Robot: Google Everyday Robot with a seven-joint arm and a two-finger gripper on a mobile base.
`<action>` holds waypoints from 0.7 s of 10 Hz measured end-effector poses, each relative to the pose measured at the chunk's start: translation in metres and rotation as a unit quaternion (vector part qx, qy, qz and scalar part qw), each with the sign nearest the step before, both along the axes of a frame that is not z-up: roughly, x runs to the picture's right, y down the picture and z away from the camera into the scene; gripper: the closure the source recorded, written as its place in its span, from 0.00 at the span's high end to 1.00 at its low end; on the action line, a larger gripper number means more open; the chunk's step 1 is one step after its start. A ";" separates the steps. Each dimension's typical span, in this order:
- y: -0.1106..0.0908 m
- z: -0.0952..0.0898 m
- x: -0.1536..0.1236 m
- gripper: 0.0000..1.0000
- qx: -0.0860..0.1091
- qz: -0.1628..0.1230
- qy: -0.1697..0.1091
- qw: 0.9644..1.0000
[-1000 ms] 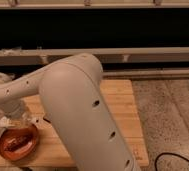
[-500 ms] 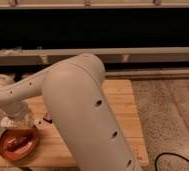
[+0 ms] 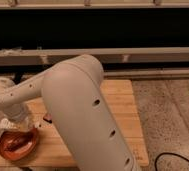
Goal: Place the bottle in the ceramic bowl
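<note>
The orange-red ceramic bowl (image 3: 18, 146) sits at the front left of the wooden table (image 3: 123, 115). An elongated brown piece (image 3: 17, 145) lies inside it. My gripper (image 3: 15, 122) hangs at the end of the white arm (image 3: 83, 110), just above the bowl's far rim. A small pale whitish shape (image 3: 7, 123) shows at the gripper's lower end. I cannot tell whether it is part of the gripper itself or something held, or whether it is touching the bowl.
A small dark-brown block (image 3: 48, 118) lies on the table just right of the gripper. The big white arm covers the table's middle. A dark shelf with metal rails (image 3: 138, 52) runs behind. A black cable (image 3: 178, 160) lies on the speckled floor at right.
The arm has shifted slightly downward. The gripper stays over the bowl's far rim, and the bowl has not moved.
</note>
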State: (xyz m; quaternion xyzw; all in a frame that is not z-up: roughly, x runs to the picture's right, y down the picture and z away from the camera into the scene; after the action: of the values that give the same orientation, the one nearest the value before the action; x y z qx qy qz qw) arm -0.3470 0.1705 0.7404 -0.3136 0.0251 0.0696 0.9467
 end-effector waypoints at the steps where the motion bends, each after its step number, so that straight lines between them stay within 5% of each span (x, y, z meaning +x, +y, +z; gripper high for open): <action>1: 0.001 0.002 0.001 0.59 0.000 0.001 0.001 1.000; 4: 0.003 0.004 0.002 0.56 -0.002 0.004 0.001 1.000; 7: 0.005 0.008 0.003 0.78 -0.002 0.008 0.002 1.000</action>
State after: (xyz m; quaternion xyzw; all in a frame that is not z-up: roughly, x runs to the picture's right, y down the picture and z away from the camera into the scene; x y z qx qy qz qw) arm -0.3440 0.1756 0.7487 -0.3154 0.0242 0.0777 0.9455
